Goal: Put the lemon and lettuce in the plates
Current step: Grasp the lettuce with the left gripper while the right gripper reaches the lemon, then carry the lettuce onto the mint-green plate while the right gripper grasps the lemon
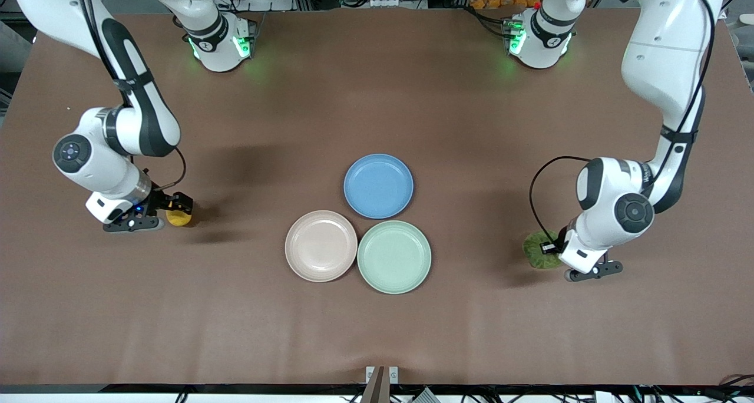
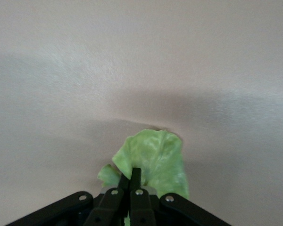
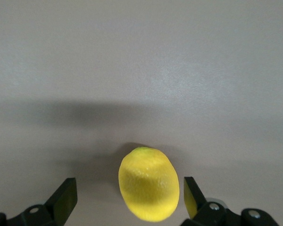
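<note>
Two pickups underway: yellow oval lemon [image 3: 148,189] sitting on the table near the right arm's edge, between the wide-open fingers of the right gripper [image 3: 127,197]. Wrinkly green lettuce [image 2: 153,162] near the left arm's edge, pinched tight by the left gripper [image 2: 132,181]. Beige-pink plate [image 1: 321,245], mint plate [image 1: 394,257], blue plate [image 1: 378,185] clustered mid-table, nothing blocking.

There were 3 round shallow plates, 1 blue [image 1: 378,185], 1 beige-pink [image 1: 321,245], 1 mint green [image 1: 394,256]; 1 small yellow oval lemon [image 1: 178,216]; 1 wrinkly green lettuce leaf [image 1: 539,251]; 2 white robot arms.
</note>
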`<state>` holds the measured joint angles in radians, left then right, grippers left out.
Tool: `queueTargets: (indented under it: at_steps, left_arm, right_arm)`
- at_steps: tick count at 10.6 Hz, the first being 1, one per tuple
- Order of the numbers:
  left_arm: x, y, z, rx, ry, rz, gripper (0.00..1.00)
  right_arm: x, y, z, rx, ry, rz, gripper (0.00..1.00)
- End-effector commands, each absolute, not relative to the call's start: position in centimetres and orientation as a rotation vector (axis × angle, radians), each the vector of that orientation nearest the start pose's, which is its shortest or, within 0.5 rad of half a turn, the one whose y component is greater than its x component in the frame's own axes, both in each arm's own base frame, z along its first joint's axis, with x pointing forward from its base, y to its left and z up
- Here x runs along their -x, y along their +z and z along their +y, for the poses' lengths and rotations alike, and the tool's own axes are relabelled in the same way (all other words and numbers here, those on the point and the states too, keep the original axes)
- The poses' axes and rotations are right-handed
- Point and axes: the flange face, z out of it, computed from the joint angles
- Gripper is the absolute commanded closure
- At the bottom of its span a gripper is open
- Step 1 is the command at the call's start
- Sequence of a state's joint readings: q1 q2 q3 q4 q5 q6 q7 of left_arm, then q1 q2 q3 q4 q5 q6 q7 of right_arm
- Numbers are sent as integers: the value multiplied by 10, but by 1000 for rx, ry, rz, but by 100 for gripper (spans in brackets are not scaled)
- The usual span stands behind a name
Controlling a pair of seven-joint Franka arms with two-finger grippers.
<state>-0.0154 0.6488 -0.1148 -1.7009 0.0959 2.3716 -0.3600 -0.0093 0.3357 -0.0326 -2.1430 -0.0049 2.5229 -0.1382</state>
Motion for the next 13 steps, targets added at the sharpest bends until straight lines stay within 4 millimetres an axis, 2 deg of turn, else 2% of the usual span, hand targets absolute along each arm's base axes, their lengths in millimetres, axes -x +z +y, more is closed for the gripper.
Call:
queueTargets:
  at_steps: [1,4,7,10,12,13]
  left_arm:
    - [-667,272,-109,3140,-51,-252,100]
    - [-663,313,-161,3201,-119,-150,100]
    - [-663,338,-203,3248,-181,-61,100]
    - [-653,349,-255,3281,-204,-48,100]
    - [-648,348,-302,3306,-226,-2,100]
    - [-647,341,-315,3320,-240,9,100]
  right_arm:
    - [-565,225,-43,3154,-110,-224,0]
    - [-563,214,-47,3153,-88,-231,0]
    - [-560,202,-46,3153,-86,-232,0]
    - [-558,188,-45,3152,-98,-237,0]
    - [-557,179,-44,3153,-100,-237,0]
    - [-557,174,-44,3153,-103,-238,0]
